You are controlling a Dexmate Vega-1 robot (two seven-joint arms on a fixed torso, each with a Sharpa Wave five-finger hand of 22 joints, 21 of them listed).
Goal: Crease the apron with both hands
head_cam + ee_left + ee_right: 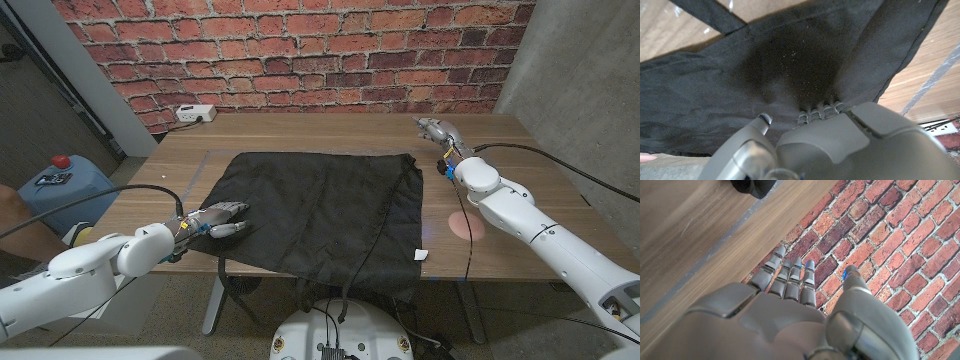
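A black apron [320, 210] lies spread over the middle of the wooden table [500, 215], its near edge hanging over the front. My left hand [220, 222] is at the apron's near left corner. Its fingers [817, 111] are bent down onto the dark cloth [790, 65] and the thumb [763, 120] stands apart, with no fold gripped that I can see. My right hand [436, 130] hovers by the table's far right edge, away from the apron. Its fingers [790, 277] are stretched out and hold nothing. A corner of the apron [752, 186] shows beyond them.
A white power strip [194, 113] sits at the table's far left by the brick wall [300, 50]. A blue container [60, 185] stands on the floor to the left, and a person's arm [8, 205] shows at that edge. A small white tag [424, 254] lies by the apron's near right corner.
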